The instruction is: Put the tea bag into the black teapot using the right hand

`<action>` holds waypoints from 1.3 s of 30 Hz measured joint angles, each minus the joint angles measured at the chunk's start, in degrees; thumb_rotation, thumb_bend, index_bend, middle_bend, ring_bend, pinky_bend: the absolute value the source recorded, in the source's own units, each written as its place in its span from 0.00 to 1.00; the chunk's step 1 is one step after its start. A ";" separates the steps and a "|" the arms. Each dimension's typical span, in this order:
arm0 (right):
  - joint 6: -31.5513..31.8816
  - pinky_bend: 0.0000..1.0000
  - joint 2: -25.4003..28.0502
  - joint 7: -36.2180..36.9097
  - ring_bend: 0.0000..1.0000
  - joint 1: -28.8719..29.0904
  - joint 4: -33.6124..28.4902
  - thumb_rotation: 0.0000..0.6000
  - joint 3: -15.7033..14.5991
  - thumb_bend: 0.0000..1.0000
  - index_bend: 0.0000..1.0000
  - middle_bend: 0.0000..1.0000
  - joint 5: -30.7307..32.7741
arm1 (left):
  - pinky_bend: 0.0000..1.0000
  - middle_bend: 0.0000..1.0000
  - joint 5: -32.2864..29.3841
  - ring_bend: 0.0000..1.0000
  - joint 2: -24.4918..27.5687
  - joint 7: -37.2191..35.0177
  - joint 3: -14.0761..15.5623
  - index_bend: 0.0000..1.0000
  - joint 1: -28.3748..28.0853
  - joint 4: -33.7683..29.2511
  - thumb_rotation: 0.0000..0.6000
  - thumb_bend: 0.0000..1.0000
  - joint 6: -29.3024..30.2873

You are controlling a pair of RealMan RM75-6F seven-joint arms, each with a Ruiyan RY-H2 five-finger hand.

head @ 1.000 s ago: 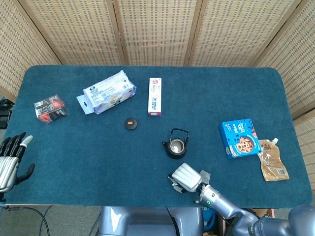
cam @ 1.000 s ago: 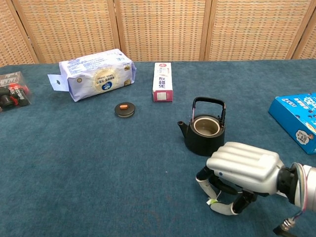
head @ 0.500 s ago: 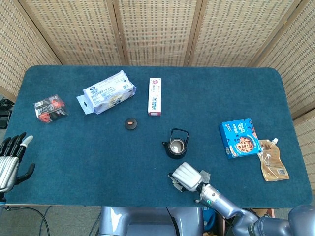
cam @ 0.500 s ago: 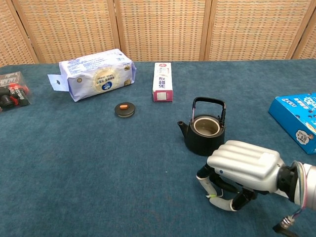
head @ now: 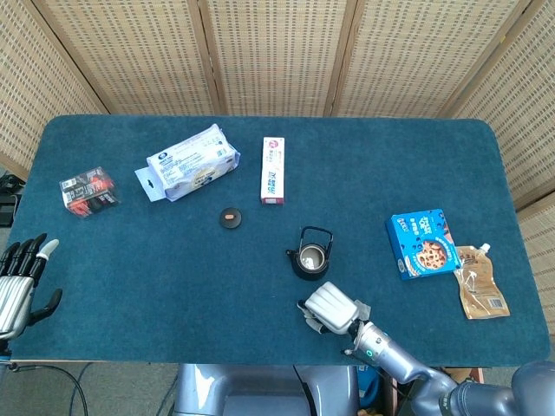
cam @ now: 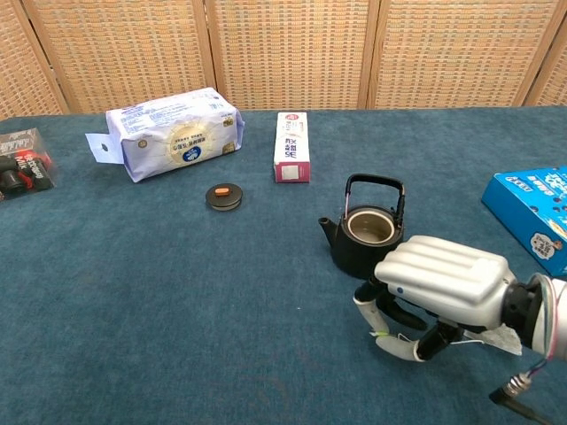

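The right hand is lowered palm-down near the front edge of the table, its fingers curled under the knuckles. A thin string with a small green tag is seen at the fingertips, and a pale, flat tea bag shows under the wrist side of the hand — whether it is actually pinched cannot be told, nor which way its long axis runs, since most of it is hidden.

Just behind the hand stands the black teapot, uncovered, its handle upright and its spout pointed toward the left edge. Its round lid lies well apart, toward the middle of the table. Further back a toothpaste box and a white wipes pack are placed. A blue cookie box and a brown pouch lie by the right edge, a small dark packet by the left edge.

The left hand is held off the front left corner with its fingers spread, nothing in it.
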 measured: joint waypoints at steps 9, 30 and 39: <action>2.94 0.98 3.89 -0.80 0.89 0.01 -4.93 0.91 1.64 0.64 0.66 0.88 -0.68 | 0.00 0.00 0.18 0.00 -0.34 -0.11 -0.02 0.00 -0.20 0.05 1.00 0.41 -0.20; 5.66 0.98 16.63 -4.25 0.89 1.44 -18.07 0.91 9.04 0.64 0.66 0.88 2.30 | 0.00 0.00 1.26 0.00 -0.74 -0.24 0.84 0.00 -0.50 0.01 1.00 0.41 -0.97; 5.03 0.98 19.95 -4.06 0.89 2.71 -20.82 0.91 11.63 0.64 0.67 0.88 3.97 | 0.00 0.00 1.00 0.00 -0.45 -0.20 1.04 0.00 -0.39 -0.22 1.00 0.41 -1.20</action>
